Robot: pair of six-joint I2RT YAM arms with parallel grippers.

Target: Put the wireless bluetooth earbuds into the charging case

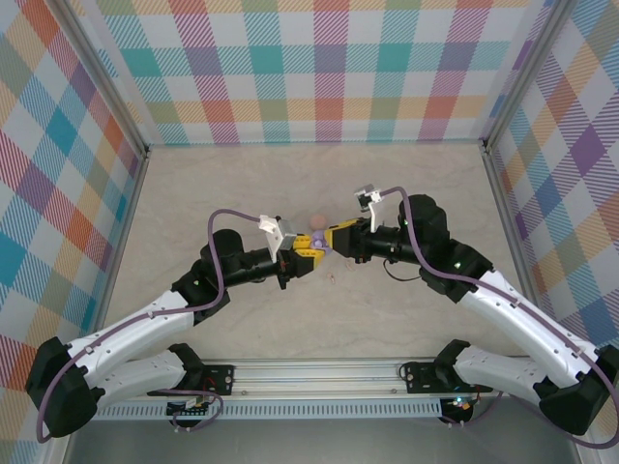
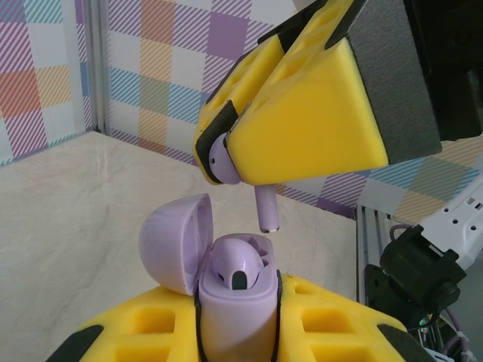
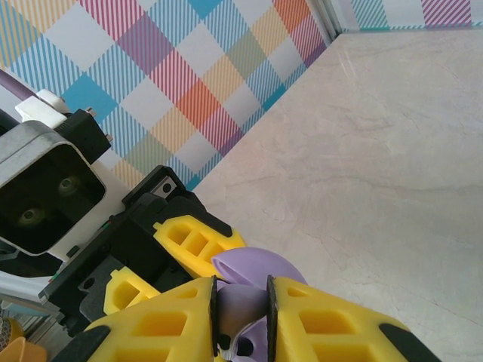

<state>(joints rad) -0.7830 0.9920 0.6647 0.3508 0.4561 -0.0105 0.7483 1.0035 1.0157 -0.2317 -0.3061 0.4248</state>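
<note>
My left gripper (image 2: 238, 335) is shut on the purple charging case (image 2: 235, 305), held upright with its lid (image 2: 170, 241) swung open to the left. One purple earbud (image 2: 235, 265) sits in the case. My right gripper (image 2: 225, 147) hangs just above, shut on a second purple earbud (image 2: 266, 210) whose stem points down over the free slot without touching the case. From the right wrist, that earbud (image 3: 241, 305) is pinched in the right gripper (image 3: 241, 302), with the case lid (image 3: 253, 264) beyond. From above, both grippers (image 1: 308, 253) (image 1: 337, 237) meet at mid-table.
A pinkish round disc (image 1: 316, 223) lies just behind the two grippers. A tiny pale object (image 1: 332, 278) rests on the table in front of them. Plaid walls (image 1: 319, 68) close in the beige tabletop (image 1: 242, 184) on three sides.
</note>
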